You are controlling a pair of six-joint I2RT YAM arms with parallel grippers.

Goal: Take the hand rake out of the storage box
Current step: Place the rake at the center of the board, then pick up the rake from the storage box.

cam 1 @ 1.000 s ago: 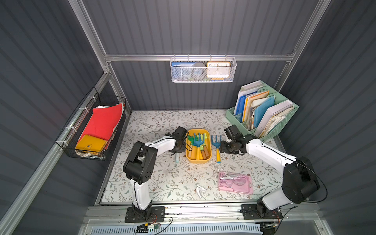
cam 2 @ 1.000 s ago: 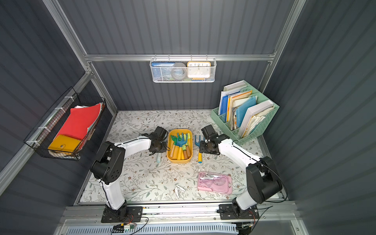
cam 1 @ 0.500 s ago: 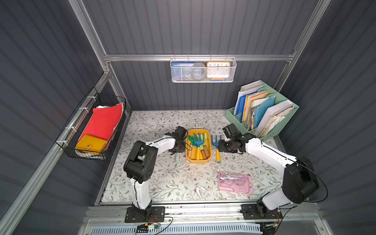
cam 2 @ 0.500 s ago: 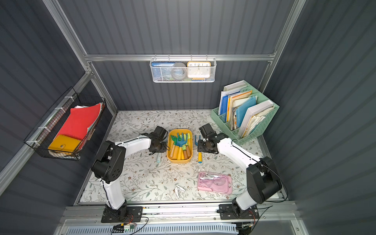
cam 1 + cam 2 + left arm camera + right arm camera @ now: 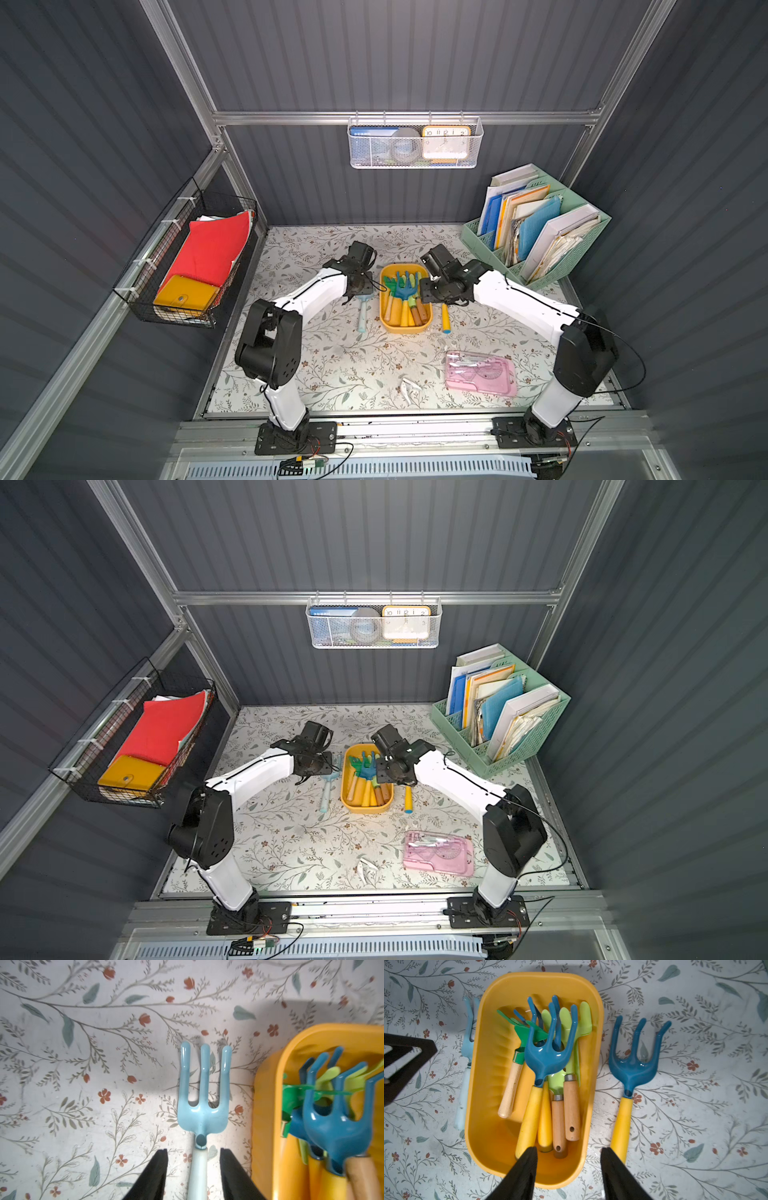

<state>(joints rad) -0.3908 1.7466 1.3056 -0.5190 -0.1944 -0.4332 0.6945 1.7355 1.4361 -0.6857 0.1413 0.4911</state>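
The floral-patterned table (image 5: 332, 374) carries the storage box (image 5: 405, 329) mid-table, between the two arms, with its long axis running from the arm bases toward the back wall. The box holds a stack of hand tools. A dark blue hand rake with a yellow handle (image 5: 548, 1057) lies on top, over green-headed tools with wooden handles (image 5: 571, 1105), all heads toward the back wall.

Two rakes lie on the table outside the box, parallel to it:
- A pale blue hand rake (image 5: 204, 1103) lies just beside the box wall on the left-arm side.
- A second dark blue hand rake (image 5: 632, 1068) lies near the wall on the right-arm side.

The left gripper (image 5: 193, 1152) hovers above the pale blue rake, jaws apart. The right gripper (image 5: 569, 1149) hovers over the near end of the box, jaws apart and clear of the tools.
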